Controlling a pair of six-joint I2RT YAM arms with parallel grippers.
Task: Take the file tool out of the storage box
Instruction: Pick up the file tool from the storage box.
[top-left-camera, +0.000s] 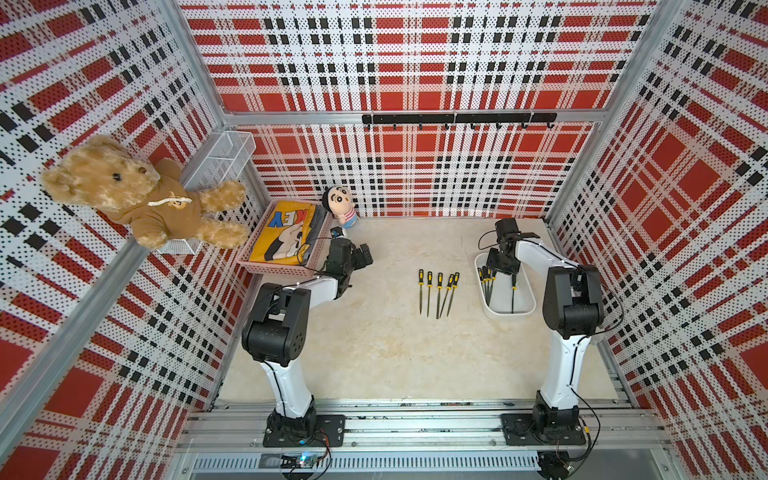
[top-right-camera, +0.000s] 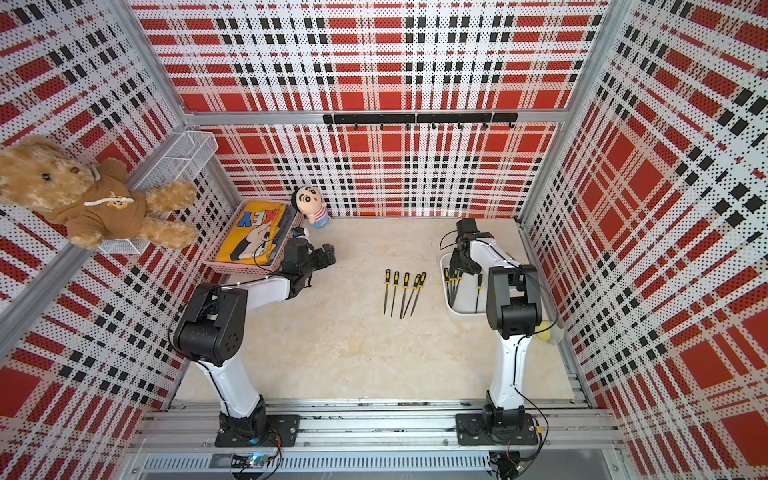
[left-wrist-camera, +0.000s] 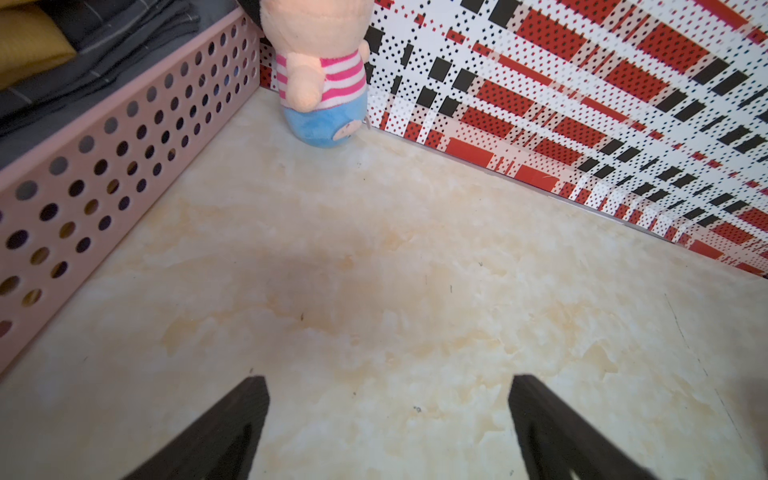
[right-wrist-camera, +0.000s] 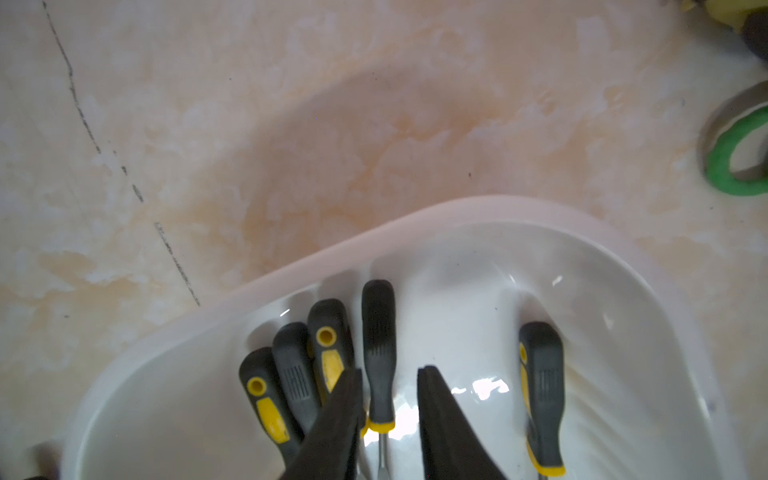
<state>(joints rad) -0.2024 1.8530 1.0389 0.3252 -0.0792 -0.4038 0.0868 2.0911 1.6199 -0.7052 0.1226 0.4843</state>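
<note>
Right gripper (right-wrist-camera: 390, 370) reaches into the white storage box (right-wrist-camera: 457, 208), jaws parted astride the black handle of one file tool (right-wrist-camera: 378, 332) — not yet pinching. Four more files (right-wrist-camera: 291, 365) lie inside the box. Left gripper (left-wrist-camera: 388, 378) — spread wide — hovers well away from the box.

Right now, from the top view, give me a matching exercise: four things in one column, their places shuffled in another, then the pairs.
1 bear
2 yellow cloth
3 doll
4 row of files

A on the table, beside the box
B in the pink basket
C up by the wire basket
D standing beside the pink basket

Pairs: 1-C, 2-B, 3-D, 4-A
</note>
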